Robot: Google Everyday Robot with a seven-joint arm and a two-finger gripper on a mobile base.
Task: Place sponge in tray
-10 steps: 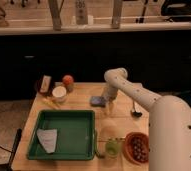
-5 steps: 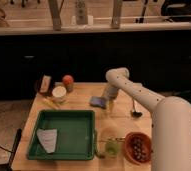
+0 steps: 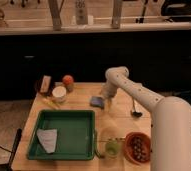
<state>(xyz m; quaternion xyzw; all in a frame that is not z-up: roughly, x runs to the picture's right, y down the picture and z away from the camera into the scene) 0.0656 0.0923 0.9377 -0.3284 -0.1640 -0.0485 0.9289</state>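
Note:
A blue sponge (image 3: 97, 101) lies on the wooden table, just beyond the far right corner of the green tray (image 3: 85, 118). The tray holds a piece of white paper (image 3: 47, 139). My gripper (image 3: 107, 101) hangs from the white arm directly to the right of the sponge, low over the table and close against it.
A white cup (image 3: 59, 94), an orange fruit (image 3: 68, 81) and a brown box (image 3: 45, 84) stand at the back left. A clear cup with a green thing (image 3: 111, 146) and a red bowl (image 3: 138, 146) sit at the front right. A dark spoon-like object (image 3: 135, 111) lies right.
The arm has shifted slightly and the gripper has risen slightly beside the sponge. The sponge and the tray stay where they were.

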